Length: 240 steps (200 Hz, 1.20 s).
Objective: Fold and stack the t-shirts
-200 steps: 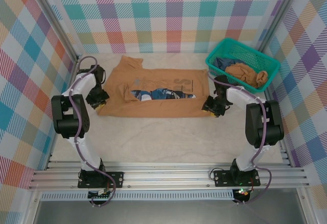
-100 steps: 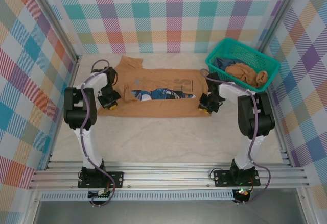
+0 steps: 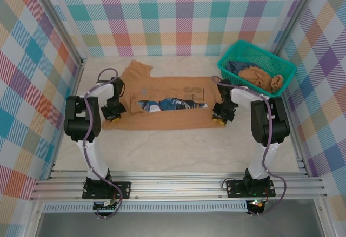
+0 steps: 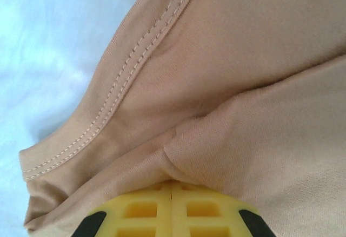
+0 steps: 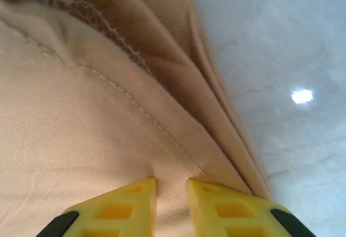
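Left end effector [image 3: 115, 113] clamps tan-brown cotton printed t-shirt [image 3: 167, 94] at 8 o'clock corner; right end effector [image 3: 220, 117] is part open over 4 o'clock corner. Shirt lies on worktop [image 3: 178, 150], toward 12 o'clock. Risk: thin pinch slips, uneven lift skews fold.

The top camera looks steeply down from above and behind both arm bases over the whole pale table [image 3: 162, 150]. Each wrist camera sits almost against the soft tan-brown cotton t-shirt [image 3: 167, 117], which also shows from above.

Left gripper [image 3: 111, 117] at nine o'clock pinches the t-shirt and right gripper [image 3: 218, 120] at three o'clock is part open over it [image 3: 173, 119], elbows raised.
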Available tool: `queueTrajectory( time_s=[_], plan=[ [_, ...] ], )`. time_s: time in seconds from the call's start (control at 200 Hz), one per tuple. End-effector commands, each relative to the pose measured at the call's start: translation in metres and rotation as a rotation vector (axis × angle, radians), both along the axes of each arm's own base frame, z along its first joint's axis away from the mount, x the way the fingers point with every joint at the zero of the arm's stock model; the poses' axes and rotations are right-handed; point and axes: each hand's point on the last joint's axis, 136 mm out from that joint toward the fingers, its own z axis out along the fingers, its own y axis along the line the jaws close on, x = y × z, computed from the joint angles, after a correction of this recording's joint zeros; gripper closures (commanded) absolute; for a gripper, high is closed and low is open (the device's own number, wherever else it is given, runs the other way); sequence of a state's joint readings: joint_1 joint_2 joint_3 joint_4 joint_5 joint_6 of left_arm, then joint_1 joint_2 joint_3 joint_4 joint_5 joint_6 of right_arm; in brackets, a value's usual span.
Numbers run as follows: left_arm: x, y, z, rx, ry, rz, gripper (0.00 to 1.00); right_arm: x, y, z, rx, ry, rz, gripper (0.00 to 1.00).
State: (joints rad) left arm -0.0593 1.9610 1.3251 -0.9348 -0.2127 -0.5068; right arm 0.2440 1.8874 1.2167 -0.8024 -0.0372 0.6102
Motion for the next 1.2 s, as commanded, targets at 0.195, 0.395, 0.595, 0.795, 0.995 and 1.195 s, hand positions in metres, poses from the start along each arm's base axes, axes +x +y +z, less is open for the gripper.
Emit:
queueTrajectory(
  time_s=[0.195, 0.395, 0.595, 0.795, 0.995, 1.195],
  plan=[
    [-0.095, -0.028, -0.006, 0.097, 0.123, 0.059, 0.97, -0.101, -0.037, 0.0, -0.128, 0.24, 0.017, 0.76],
    [-0.07, -0.048, 0.04, 0.027, -0.063, 0.034, 0.8, -0.095, -0.037, 0.029, -0.084, 0.024, -0.009, 0.64],
    [-0.053, -0.116, 0.053, -0.278, -0.141, -0.012, 0.6, -0.044, 0.029, 0.09, 0.3, -0.336, 0.138, 0.52],
    [-0.058, -0.12, 0.035, -0.257, -0.052, -0.041, 0.64, -0.033, 0.062, 0.132, 0.527, -0.513, 0.201, 0.49],
    [-0.046, -0.124, 0.028, -0.259, -0.074, -0.074, 0.64, -0.037, 0.062, 0.131, 0.53, -0.491, 0.198, 0.5],
    [-0.041, -0.136, 0.022, -0.267, -0.079, -0.101, 0.7, -0.042, 0.061, 0.126, 0.53, -0.473, 0.189, 0.5]
  ],
)
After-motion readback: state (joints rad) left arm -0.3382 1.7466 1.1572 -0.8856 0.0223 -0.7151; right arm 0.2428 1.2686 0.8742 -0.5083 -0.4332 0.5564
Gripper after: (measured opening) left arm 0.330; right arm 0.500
